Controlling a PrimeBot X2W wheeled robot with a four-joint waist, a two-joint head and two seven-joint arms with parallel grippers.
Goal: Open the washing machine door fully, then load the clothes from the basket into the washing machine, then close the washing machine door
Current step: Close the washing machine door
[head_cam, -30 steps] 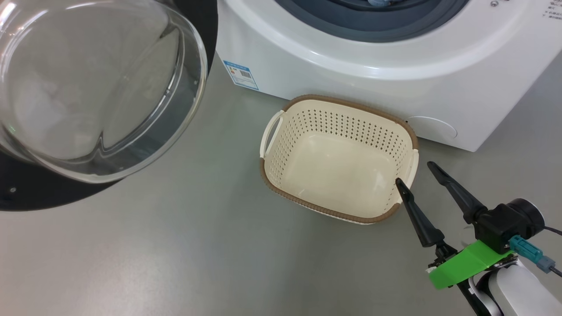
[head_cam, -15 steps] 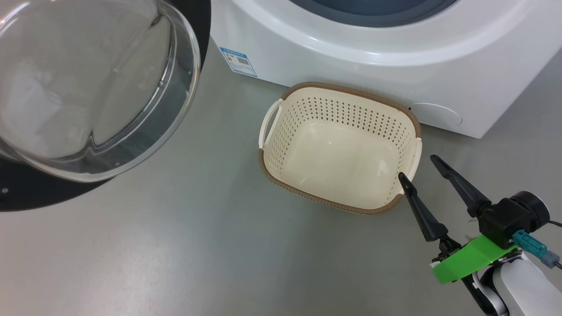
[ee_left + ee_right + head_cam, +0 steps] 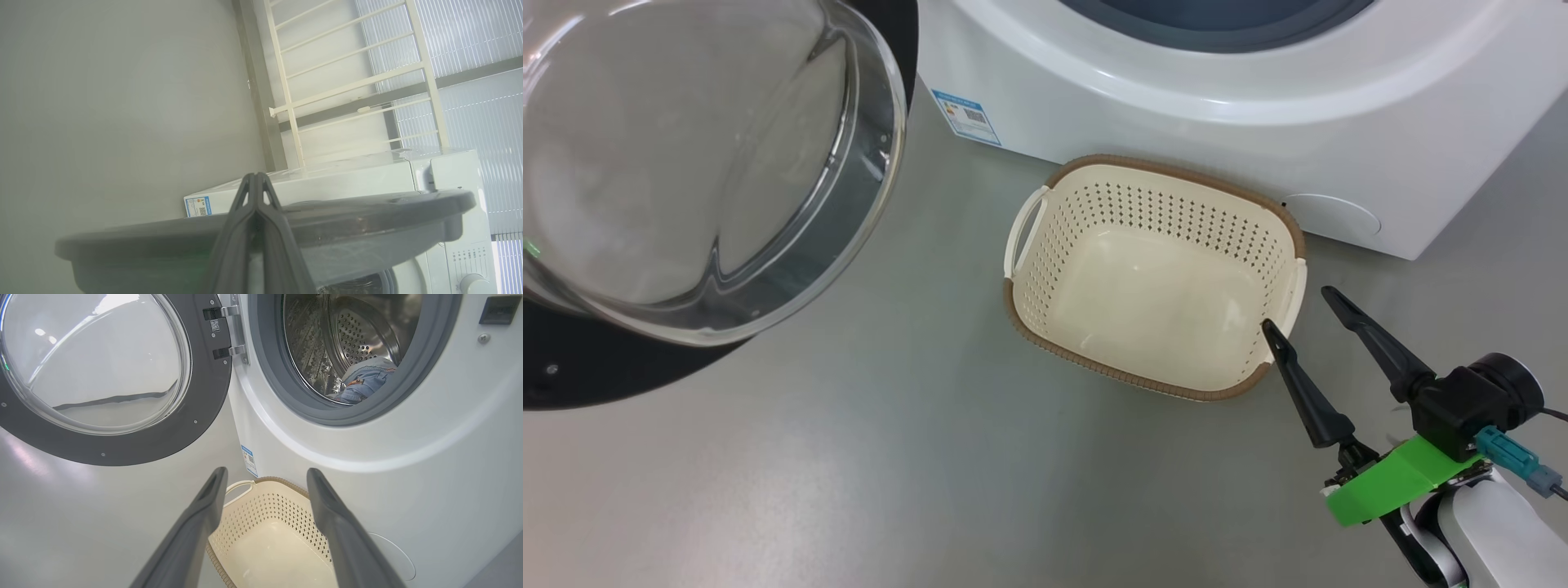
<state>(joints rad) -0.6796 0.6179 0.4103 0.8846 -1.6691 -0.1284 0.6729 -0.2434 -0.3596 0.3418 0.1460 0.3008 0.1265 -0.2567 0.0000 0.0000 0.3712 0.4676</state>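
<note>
In the head view the right gripper (image 3: 1297,309) sits at lower right. Its fingers are spread apart and hold nothing, and one fingertip overlaps the near right corner of the basket (image 3: 1152,220). The basket stands at centre, just below the washer (image 3: 1176,122). The door (image 3: 686,163) hangs open at upper left. In the right wrist view, clothes (image 3: 363,381) lie in the drum (image 3: 351,330) at upper right. The left gripper (image 3: 255,176), fingers pressed together, crosses the door's edge at lower centre.

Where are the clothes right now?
In the right wrist view, the clothes lie inside the washing machine, low and right in its drum, above the basket.
</note>
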